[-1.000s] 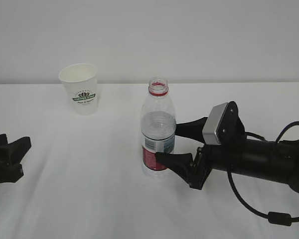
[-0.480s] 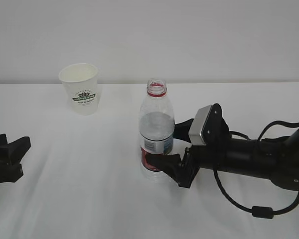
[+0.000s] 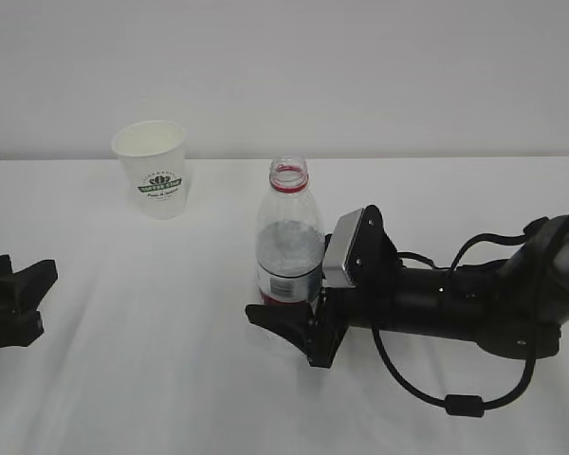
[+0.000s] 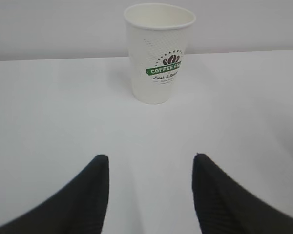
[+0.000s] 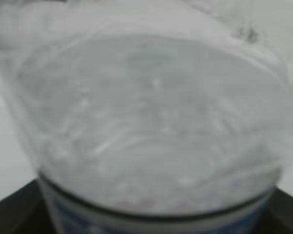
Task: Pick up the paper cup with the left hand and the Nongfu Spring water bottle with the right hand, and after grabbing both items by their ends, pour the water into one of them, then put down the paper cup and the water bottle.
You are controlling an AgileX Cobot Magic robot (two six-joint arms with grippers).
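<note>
From the exterior view, I have the right hand (image 3: 286,318) pushed in low around the Nongfu Spring water bottle (image 3: 288,254), which stands capless near the middle of the white surface (image 3: 171,379). The near jaw pokes out past the bottle's left side at label height and the other jaw is hidden behind it, so the jaws bracket the base. They stand wide apart and I see no squeeze on the plastic, so I judge the bottle not yet gripped. The water (image 3: 289,248) fills it to about the shoulder. The paper cup (image 3: 153,168) stands upright well to the back left, apart from both arms. The left hand (image 3: 19,289) waits at the left edge, low over the surface, far from the cup.

In the left wrist view, the 2 jaws of the left hand (image 4: 150,195) stand apart with nothing between them, and the paper cup (image 4: 158,52) sits straight ahead, centred in the gap but well beyond the tips.

In the right wrist view, the bottle (image 5: 146,126) fills nearly everything, blurred, with dark jaw edges just showing at the 2 lower corners.

My reading: this is step 1, the pickup, right side first. Next I need to close the right hand gently enough not to crush the open bottle, and drive the left hand forward to the cup.
</note>
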